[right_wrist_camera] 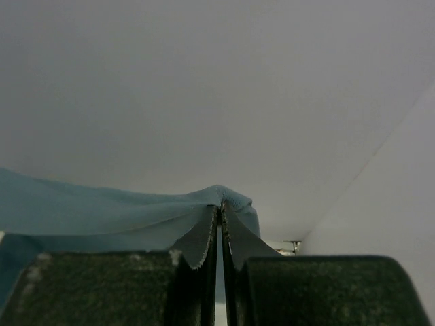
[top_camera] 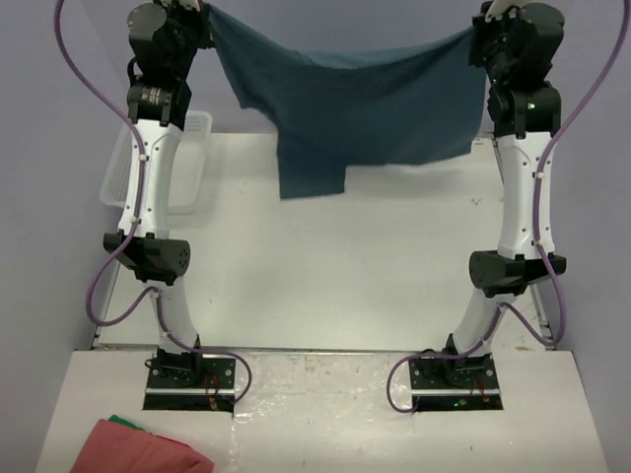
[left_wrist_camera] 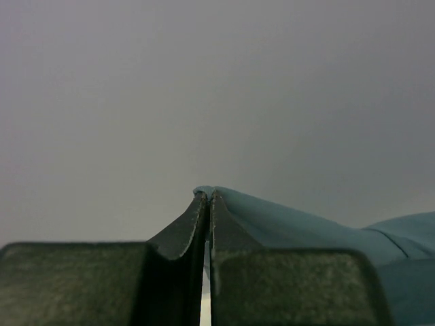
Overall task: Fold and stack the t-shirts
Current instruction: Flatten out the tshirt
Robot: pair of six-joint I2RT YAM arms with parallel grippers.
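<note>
A dark teal-blue t-shirt (top_camera: 365, 103) hangs stretched in the air between both raised arms, high over the far part of the table, sagging in the middle with one part drooping lower on the left. My left gripper (top_camera: 202, 12) is shut on its left top corner; in the left wrist view the cloth (left_wrist_camera: 285, 221) pokes out past the gripper (left_wrist_camera: 207, 195) and runs off to the right. My right gripper (top_camera: 478, 34) is shut on the right top corner; in the right wrist view the fabric (right_wrist_camera: 102, 210) bunches over the gripper (right_wrist_camera: 221, 207).
A white plastic basket (top_camera: 192, 168) stands at the table's far left, behind the left arm. A pink-red cloth with a green edge (top_camera: 138, 448) lies on the near shelf at the bottom left. The white table (top_camera: 335, 276) spreads below the hanging shirt.
</note>
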